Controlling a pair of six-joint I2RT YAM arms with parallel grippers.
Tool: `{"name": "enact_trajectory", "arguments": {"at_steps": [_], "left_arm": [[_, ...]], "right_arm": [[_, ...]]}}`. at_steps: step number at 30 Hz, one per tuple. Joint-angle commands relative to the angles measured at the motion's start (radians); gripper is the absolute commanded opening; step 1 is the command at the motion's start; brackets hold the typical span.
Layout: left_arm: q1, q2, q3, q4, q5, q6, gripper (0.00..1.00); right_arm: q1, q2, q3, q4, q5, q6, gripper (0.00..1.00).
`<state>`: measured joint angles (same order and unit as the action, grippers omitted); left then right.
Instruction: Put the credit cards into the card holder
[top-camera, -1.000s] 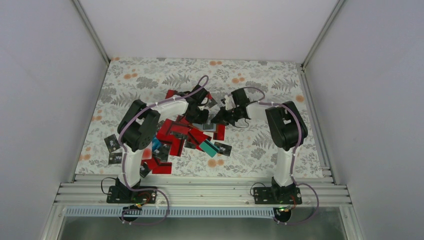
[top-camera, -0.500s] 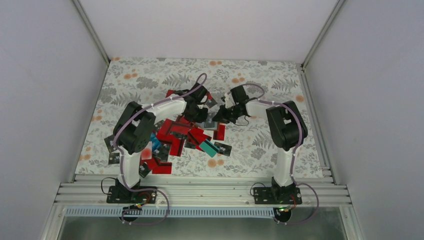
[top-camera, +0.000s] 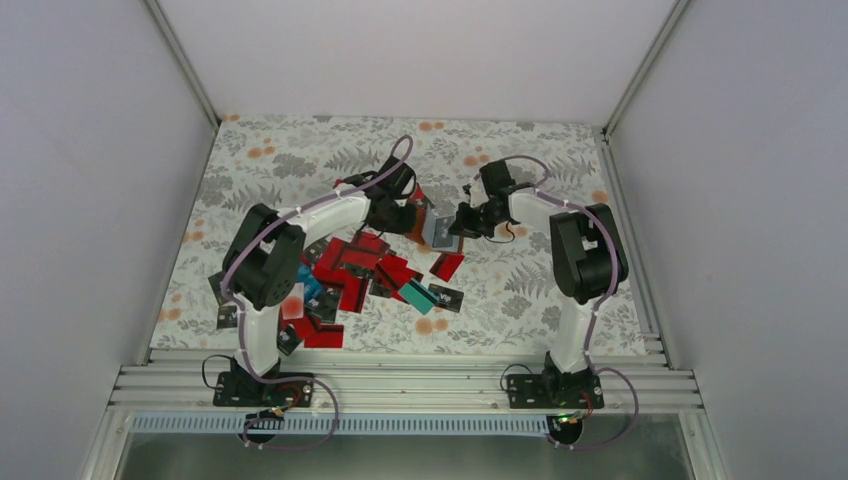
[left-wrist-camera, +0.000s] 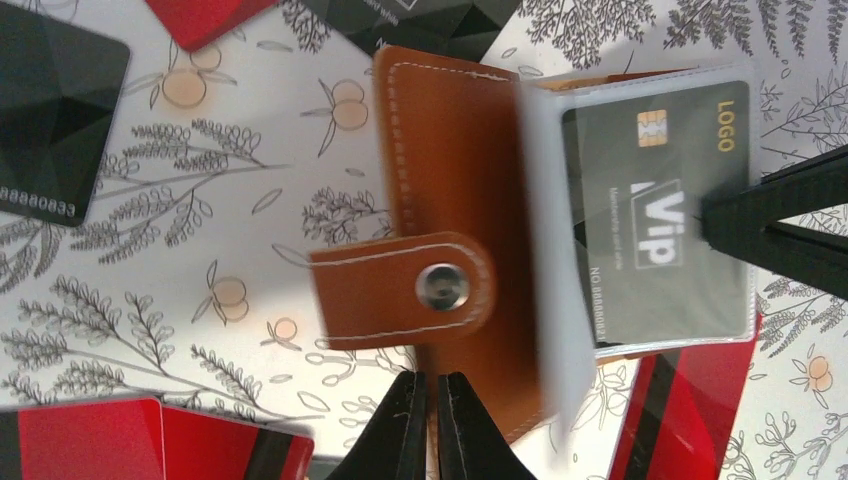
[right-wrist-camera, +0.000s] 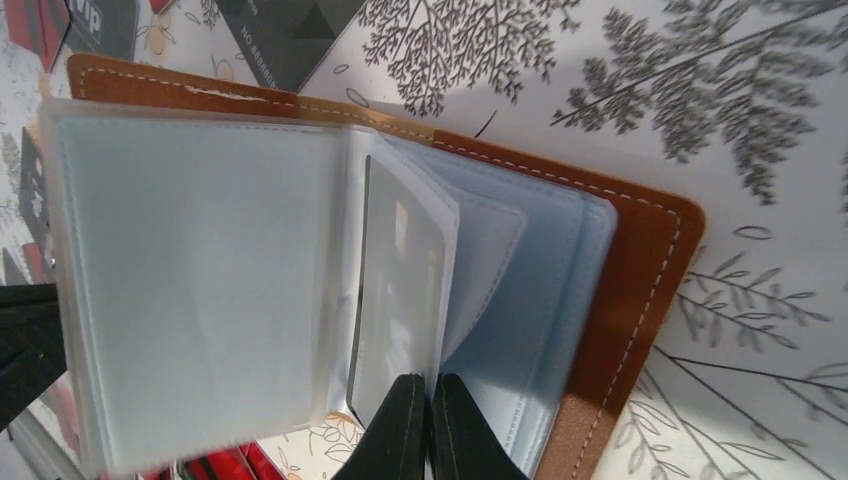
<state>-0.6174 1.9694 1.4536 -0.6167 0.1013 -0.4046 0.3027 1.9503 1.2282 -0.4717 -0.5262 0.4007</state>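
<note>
The small brown leather folding card holder (left-wrist-camera: 450, 150) sits open at 1 o'clock of the heaped red and black credit cards (top-camera: 350, 270). Left fingers (left-wrist-camera: 432, 415), closed, pinch its cover. Right fingers (right-wrist-camera: 430, 410), closed, pinch one clear pocket, probably to turn it over.
</note>
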Motion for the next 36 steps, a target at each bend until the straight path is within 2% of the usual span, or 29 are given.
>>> {"name": "enact_trajectory", "arguments": {"at_steps": [1,9,16,36], "left_arm": [[0.013,0.043,0.035,0.061,0.025,0.050,0.07],[0.020,0.071,-0.011,0.144,0.071,0.056,0.06],[0.021,0.078,-0.050,0.184,0.102,0.056,0.06],[0.022,0.079,-0.071,0.211,0.142,0.050,0.05]], "right_arm": [[-0.011,-0.005,0.045,-0.119,0.118,-0.039,0.04],[-0.011,0.016,0.079,-0.140,0.085,-0.036,0.05],[-0.008,0.019,0.111,-0.147,0.047,-0.025,0.19],[0.074,0.075,0.208,-0.168,0.033,0.002,0.27]]}}
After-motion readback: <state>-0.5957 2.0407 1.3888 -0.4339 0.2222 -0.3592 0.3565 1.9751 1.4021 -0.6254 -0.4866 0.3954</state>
